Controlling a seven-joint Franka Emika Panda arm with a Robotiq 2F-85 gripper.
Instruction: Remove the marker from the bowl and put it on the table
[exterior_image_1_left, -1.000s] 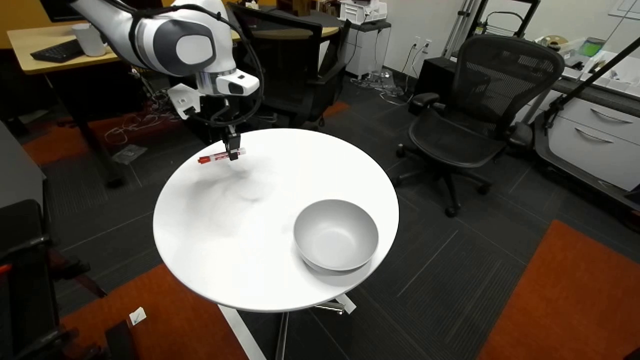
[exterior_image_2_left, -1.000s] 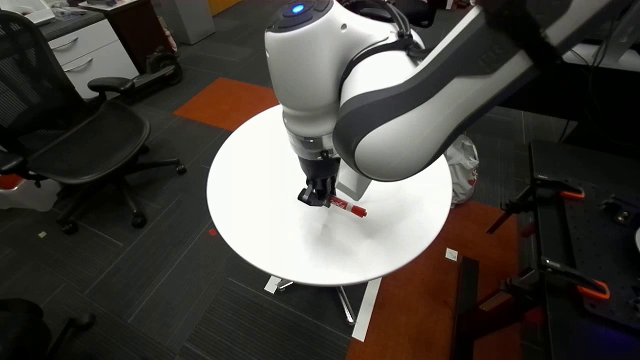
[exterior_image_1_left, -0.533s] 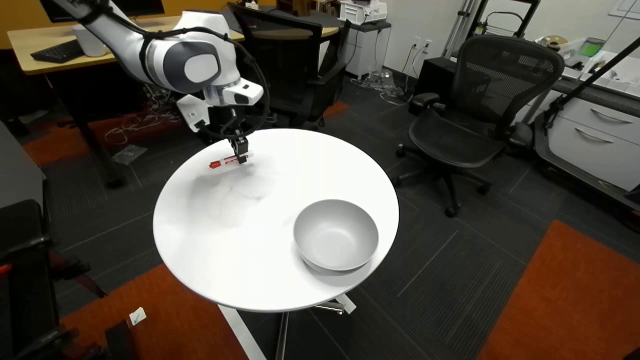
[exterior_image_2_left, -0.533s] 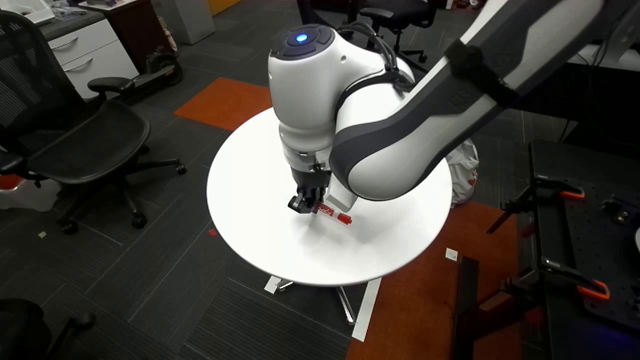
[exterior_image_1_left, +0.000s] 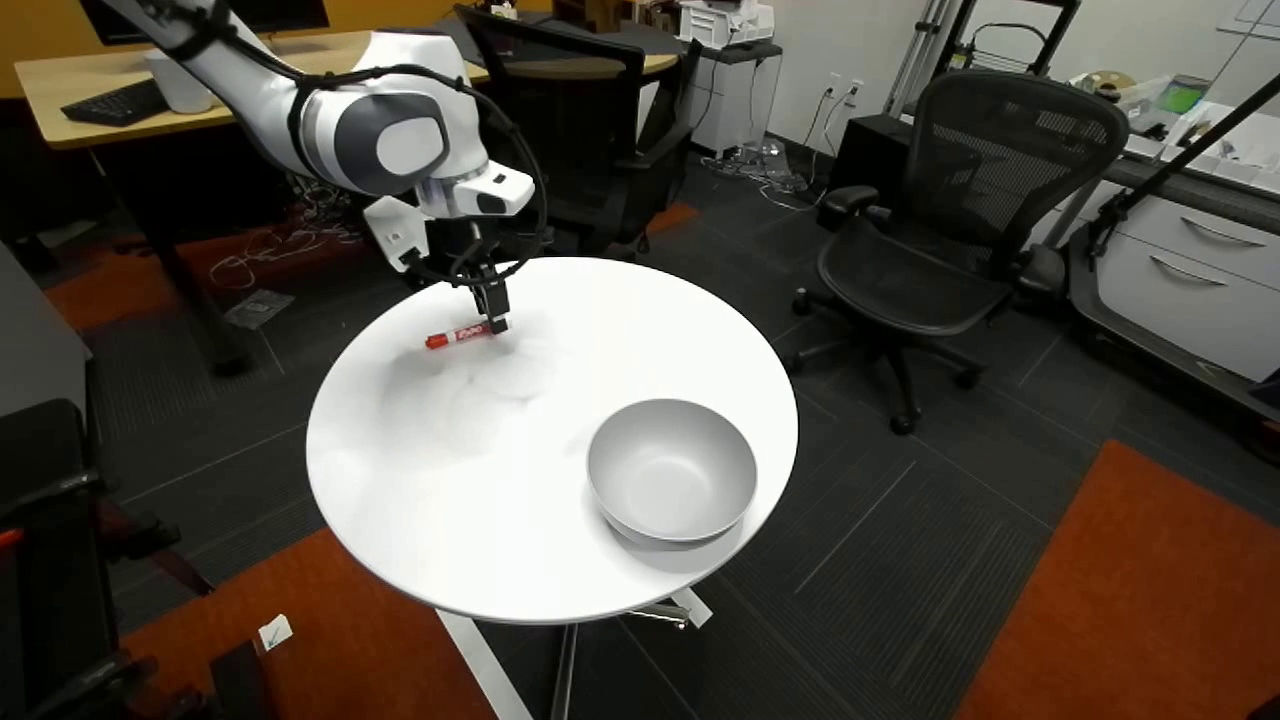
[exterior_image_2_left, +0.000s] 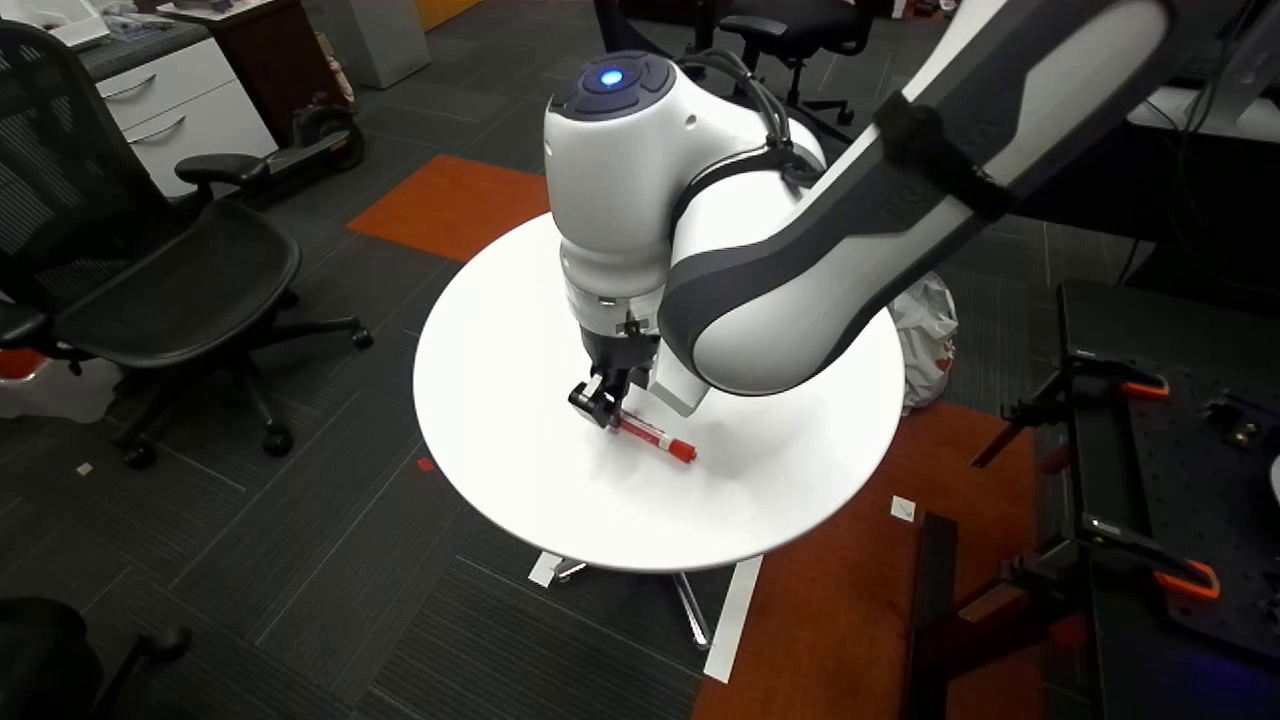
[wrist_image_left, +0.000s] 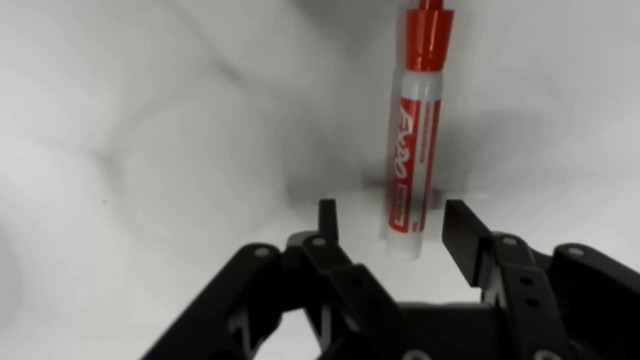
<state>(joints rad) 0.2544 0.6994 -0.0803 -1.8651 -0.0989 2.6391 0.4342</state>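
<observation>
The marker (exterior_image_1_left: 458, 335), red and white with a red cap, lies flat on the white round table (exterior_image_1_left: 480, 520). It also shows in an exterior view (exterior_image_2_left: 655, 437) and in the wrist view (wrist_image_left: 416, 150). My gripper (wrist_image_left: 390, 205) is open at the table top. Its fingers stand either side of the marker's plain end, with a gap on both sides. The gripper also shows in both exterior views (exterior_image_1_left: 497, 325) (exterior_image_2_left: 605, 415). The grey bowl (exterior_image_1_left: 620, 500) stands on the table and is empty; the arm hides it in an exterior view.
A black office chair (exterior_image_1_left: 970, 200) stands beside the table. A wooden desk (exterior_image_1_left: 60, 75) with a keyboard and a mug is behind the arm. A black workbench (exterior_image_2_left: 1180, 480) with orange-tipped clamps stands near the table.
My gripper has come down with the marker to the table top. The marker was held in the air before and now lies on the table between open fingers. The bowl has not moved.
</observation>
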